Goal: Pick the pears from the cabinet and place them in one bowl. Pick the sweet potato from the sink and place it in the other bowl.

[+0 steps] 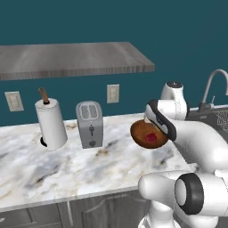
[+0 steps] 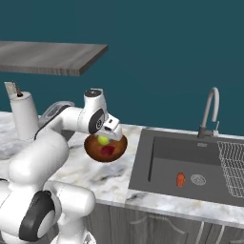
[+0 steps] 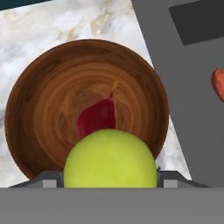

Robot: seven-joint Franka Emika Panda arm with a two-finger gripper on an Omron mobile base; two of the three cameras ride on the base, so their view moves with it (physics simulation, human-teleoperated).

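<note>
The white arm's pincer (image 2: 106, 137) is hovering right over the single deep, dark reddish-brown wooden bowl (image 3: 39, 109), and it is gripping one yellow-green pear (image 3: 110, 158) between its two fingers; in the hand view the fruit is sitting directly between the dark tips, above the bowl's near rim. One dark red pear (image 3: 98, 117) is lying inside that bowl, on its bottom, partly hidden behind the green one. So two pears are showing: one held, one already in the bowl. The bowl is resting on the white marble table (image 1: 53, 164), just beside the left edge of the dark grey rectangular sink (image 2: 167, 176). One small orange-red sweet potato (image 2: 180, 179) is lying on the sink floor, near the round drain, well apart from the bowl. One curved chrome tap (image 2: 209, 112) is standing behind the basin, and one wire rack (image 2: 232, 164) is sitting at its right side. The long grey wood-grain cabinet slab (image 1: 67, 60) is hanging above the table. On the table one silver toaster (image 1: 90, 124) and one white paper-towel roll (image 1: 51, 124) are standing side by side.
</note>
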